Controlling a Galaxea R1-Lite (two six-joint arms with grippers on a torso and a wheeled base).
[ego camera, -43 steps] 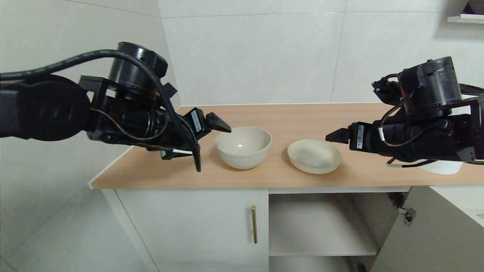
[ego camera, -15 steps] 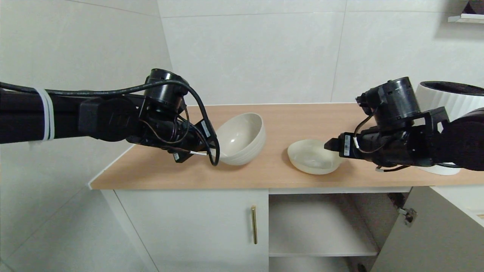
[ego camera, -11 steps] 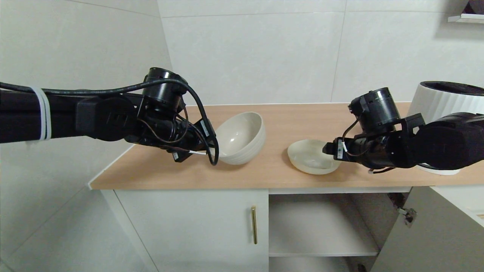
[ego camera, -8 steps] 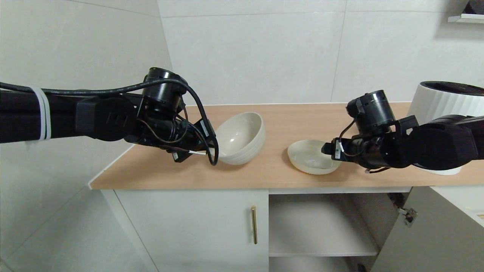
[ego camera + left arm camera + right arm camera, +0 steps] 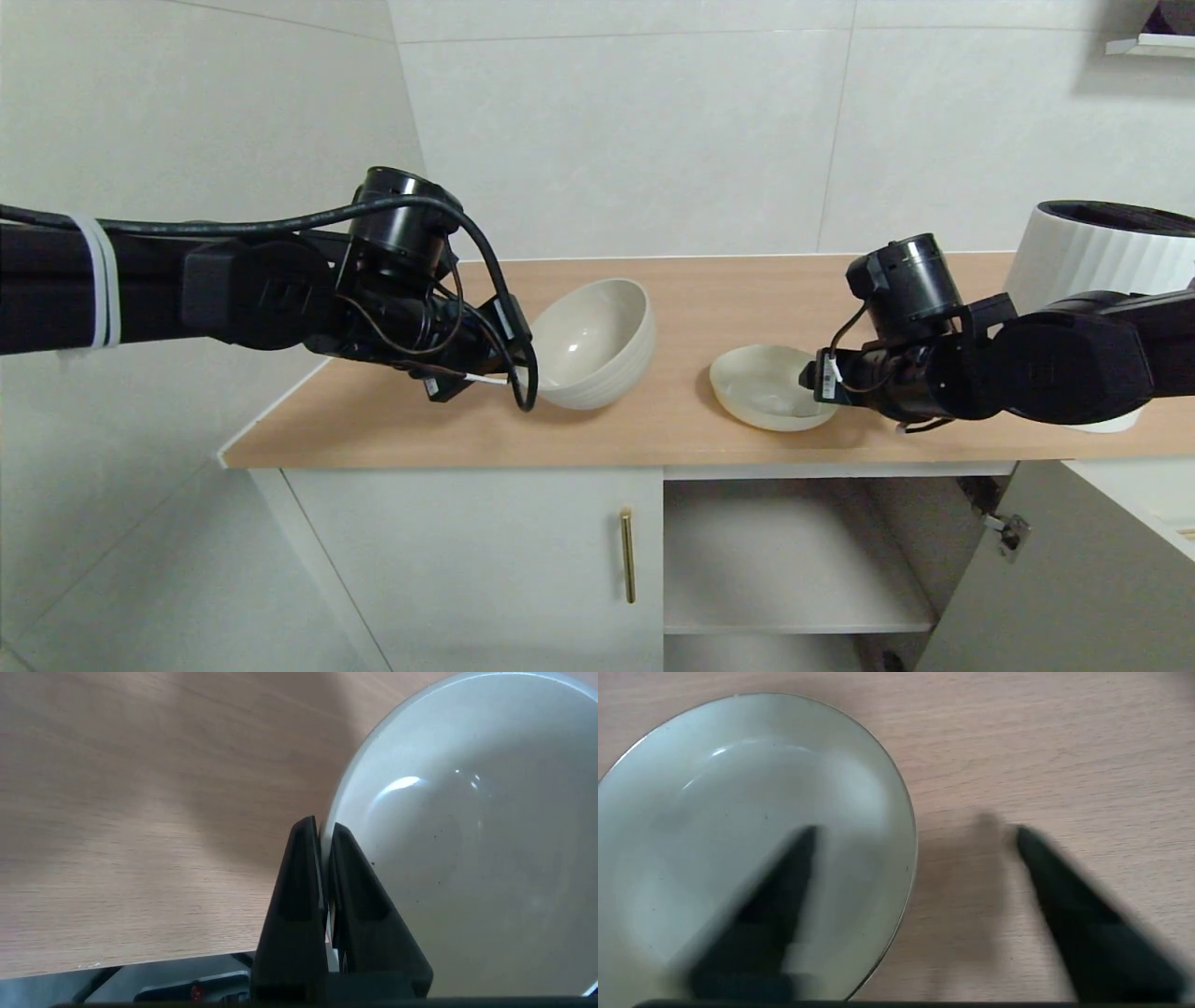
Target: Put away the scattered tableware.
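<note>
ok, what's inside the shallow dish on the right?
Right gripper is open astride the rim: one finger hangs over the inside of the shallow dish, the other over the counter. The visible interior holds nothing else; the patch beneath that finger is covered.

Right-arm fingers [image 5: 757, 924] blurred; white ribbed pot [image 5: 1102, 247] cut by edge

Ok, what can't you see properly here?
Head view: the right arm hides the base of the white ribbed pot.
Right wrist view: the right gripper is blurred, so contact with the shallow dish is unclear.
Left wrist view: the picture edge cuts off the deep bowl.
</note>
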